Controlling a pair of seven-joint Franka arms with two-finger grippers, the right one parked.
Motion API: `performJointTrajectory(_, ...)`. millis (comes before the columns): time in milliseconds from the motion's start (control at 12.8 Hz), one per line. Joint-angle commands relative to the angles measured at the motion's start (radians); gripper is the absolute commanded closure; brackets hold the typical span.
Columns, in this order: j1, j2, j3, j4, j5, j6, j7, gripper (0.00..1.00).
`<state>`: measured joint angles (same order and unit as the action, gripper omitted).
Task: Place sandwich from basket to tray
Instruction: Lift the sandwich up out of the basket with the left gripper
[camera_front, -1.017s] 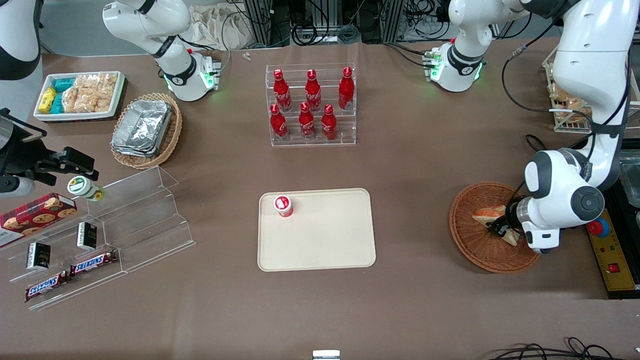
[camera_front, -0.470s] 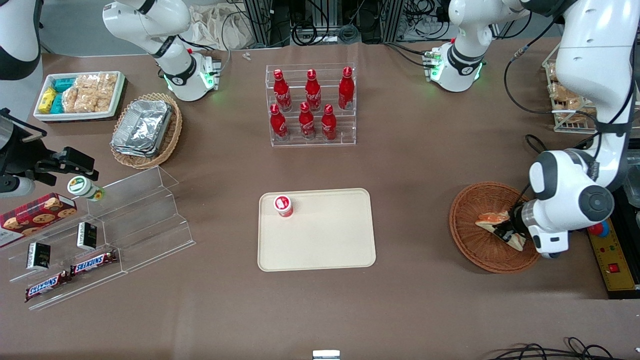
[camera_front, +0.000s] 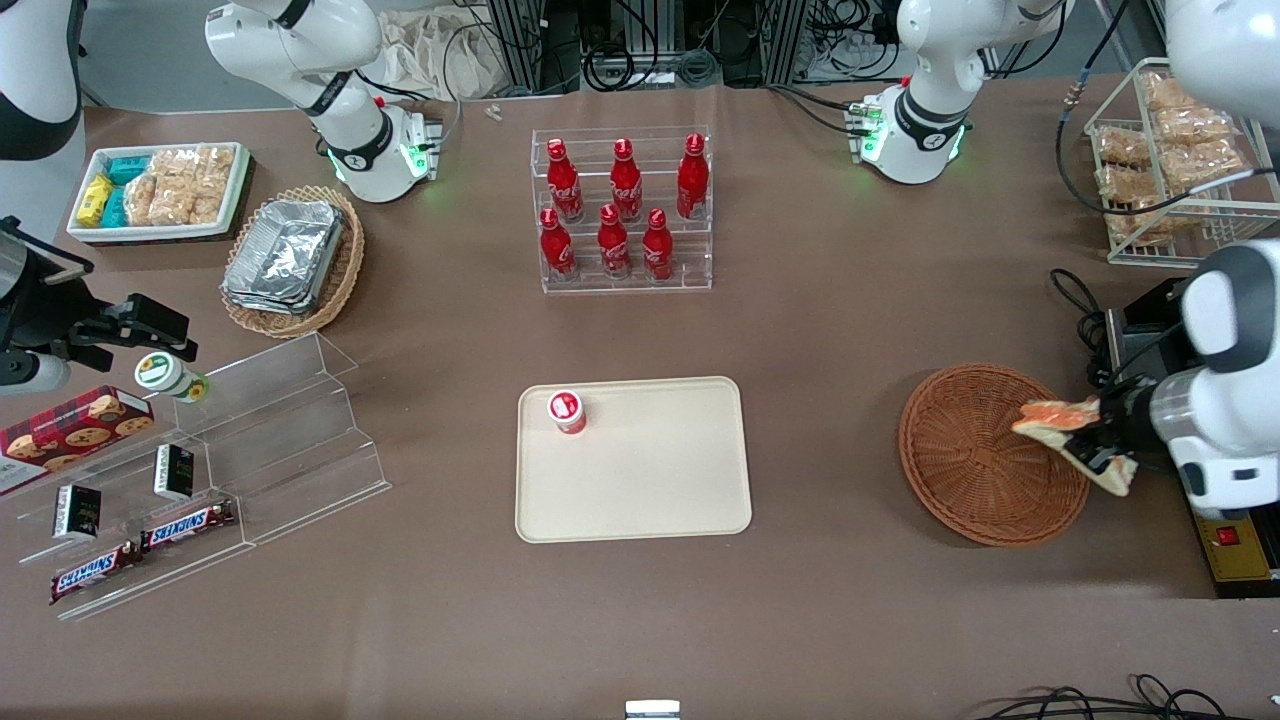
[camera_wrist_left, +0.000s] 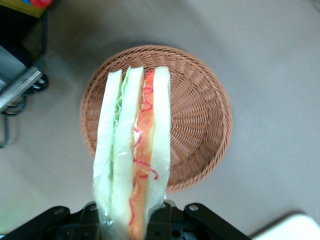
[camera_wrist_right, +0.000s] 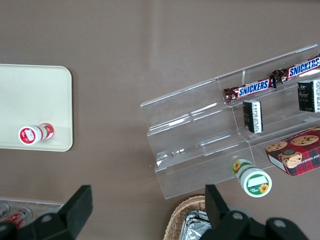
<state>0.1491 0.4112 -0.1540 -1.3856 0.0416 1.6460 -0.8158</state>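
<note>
The sandwich (camera_front: 1062, 416), a wedge of pale bread with red and green filling, hangs in the air above the rim of the round reddish-brown wicker basket (camera_front: 975, 462). My left gripper (camera_front: 1095, 450) is shut on the sandwich, at the working arm's end of the table. In the left wrist view the sandwich (camera_wrist_left: 134, 150) stands on edge between the fingers of the gripper (camera_wrist_left: 131, 220), and the basket (camera_wrist_left: 200, 115) below holds nothing. The cream-beige tray (camera_front: 650, 480) lies flat mid-table, well away from the gripper.
A small red-capped bottle (camera_front: 566, 411) stands on a corner of the tray. A clear rack of red bottles (camera_front: 622, 210) is farther from the camera. A wire rack of bagged snacks (camera_front: 1170, 150) and a black box with a red button (camera_front: 1225, 535) flank the basket.
The gripper has lifted the sandwich out of the basket and carried it up and toward the working arm's end, above the basket's rim. The basket is now bare.
</note>
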Motion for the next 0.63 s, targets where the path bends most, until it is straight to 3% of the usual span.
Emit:
performJointTrajectory(0, 0.0, -0.04, -0.039, 0.107, 0.0, -0.124, 0.067, 1.0)
performJointTrajectory(313, -0.011, 0.007, -0.2, 0.237, 0.014, -0.146, 0.164, 1.0)
performJointTrajectory(470, -0.078, 0.049, -0.214, 0.226, 0.017, -0.083, 0.246, 1.0)
performJointTrajectory(548, -0.13, 0.098, -0.214, 0.227, 0.052, -0.066, 0.259, 1.0)
